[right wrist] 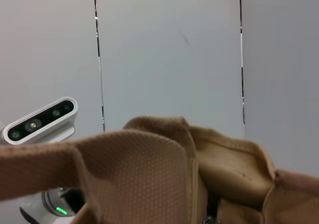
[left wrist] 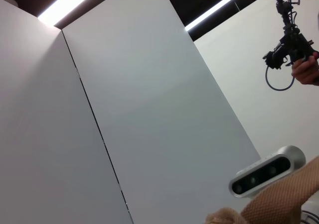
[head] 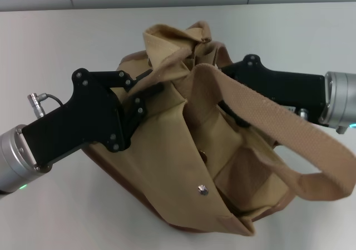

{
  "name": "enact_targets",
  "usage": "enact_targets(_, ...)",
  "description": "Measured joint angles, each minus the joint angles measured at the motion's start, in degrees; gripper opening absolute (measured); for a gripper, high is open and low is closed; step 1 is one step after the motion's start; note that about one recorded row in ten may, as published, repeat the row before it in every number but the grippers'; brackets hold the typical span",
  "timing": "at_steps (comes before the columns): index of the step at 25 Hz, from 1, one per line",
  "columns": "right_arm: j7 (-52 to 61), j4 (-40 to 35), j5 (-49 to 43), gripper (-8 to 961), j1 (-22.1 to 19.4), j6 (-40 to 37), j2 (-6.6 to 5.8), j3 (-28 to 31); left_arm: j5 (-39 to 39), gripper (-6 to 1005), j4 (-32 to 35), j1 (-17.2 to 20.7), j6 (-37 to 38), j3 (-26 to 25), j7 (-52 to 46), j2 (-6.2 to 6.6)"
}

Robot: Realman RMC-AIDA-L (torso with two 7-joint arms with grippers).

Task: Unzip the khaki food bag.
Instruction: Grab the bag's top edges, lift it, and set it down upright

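Head view shows the khaki food bag [head: 189, 150] lying tipped over on the white tabletop [head: 50, 44], roughly in the middle of the scene between the two arms. Nearest the camera is its brown bottom trim [head: 183, 228] and a corner of the pocket panel with a silver snap button [head: 203, 190]; one wide webbing handle [head: 278, 128] loops out across the near right. From there the body runs away from the robot, so I judge its long axis as near-to-far, leaning a little to the left, with the bunched mouth [head: 183, 39] pointing to the far side.

Farther back, the left pincer [head: 146, 90] comes in from the left and its black fingers press into the folded canvas near the upper flap; it looks clenched on a pinch of fabric, though the contact itself is partly buried in the folds. The right pincer [head: 236, 103] reaches in from the right, behind the handle. Its tips are hidden by the strap and the cloth, so I cannot tell whether it is clamped or released.

As for progress: no zipper line or slider is plainly visible in any view. The right wrist view shows crumpled canvas [right wrist: 219, 159] and webbing [right wrist: 99, 159] against a wall, with my left wrist camera and gripper at the lower left. The top looks gathered, not gaping, so I judge the unzipping as under way at most, with the opening itself not confirmed.
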Motion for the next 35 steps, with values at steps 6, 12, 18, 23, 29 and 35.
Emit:
enact_targets(6, 0.6, -0.1, -2.8, 4, -0.9, -4.9, -0.21, 3.9, 0.0, 120, 0.0, 0.0, 0.0, 0.0, 0.0, 0.0)
enact_targets(12, 2.1, -0.8, -3.2, 17, -0.9, -7.0, -0.21, 5.5, 0.0, 123, -0.1, 0.0, -0.2, 0.1, 0.0, 0.0)
enact_targets(18, 2.1, -1.9, -7.2, 139, 0.0, -6.5, 0.01, 5.0, 0.0, 126, -0.1, -0.3, -0.2, 0.2, 0.0, 0.0)
enact_targets(23, 2.2, -2.5, -7.6, 330, 0.7, -5.2, 0.17, 3.9, 0.0, 128, -0.1, -0.6, -0.2, 0.3, 0.0, 0.01)
enact_targets(29, 2.2, -3.1, -7.1, 482, 1.3, -1.9, 0.31, 1.1, 0.0, 130, -0.1, -1.1, -0.1, 0.4, -0.1, 0.0)
enact_targets(35, 2.1, -3.2, -4.4, 522, 1.3, 2.2, 0.41, -2.1, 0.0, 133, -0.1, -1.3, 0.0, 0.4, -0.6, 0.0)
